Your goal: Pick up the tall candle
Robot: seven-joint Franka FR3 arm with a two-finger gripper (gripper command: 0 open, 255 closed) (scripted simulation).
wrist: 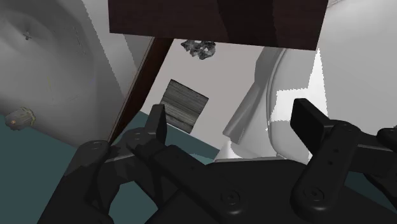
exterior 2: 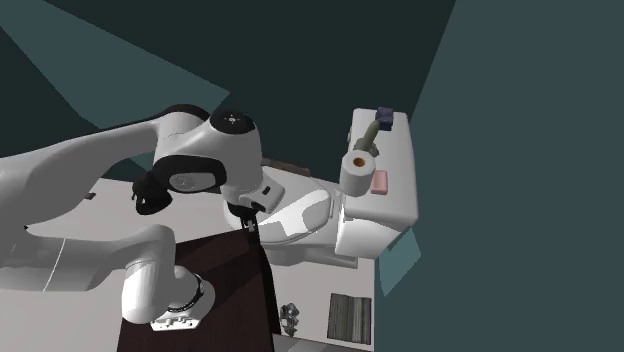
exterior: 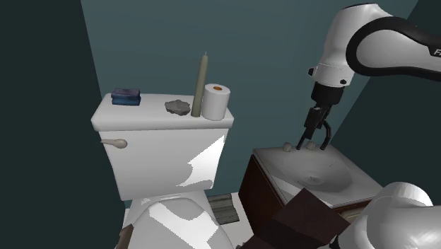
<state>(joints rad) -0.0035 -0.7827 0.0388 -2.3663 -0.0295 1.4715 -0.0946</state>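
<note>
Shoulder view showed the jaws hanging open and empty above the sink, tips pointing down. The tall candle stood well apart from them, off toward that view's left and seemingly higher than their tips. It was upright on the toilet tank lid, long axis vertical, with a paper roll just beside it on the side nearer the jaws and a grey lump on the far side. From the second exterior view the roll covered the candle's foot, so a grip would likely need the bare upper shaft.
</note>
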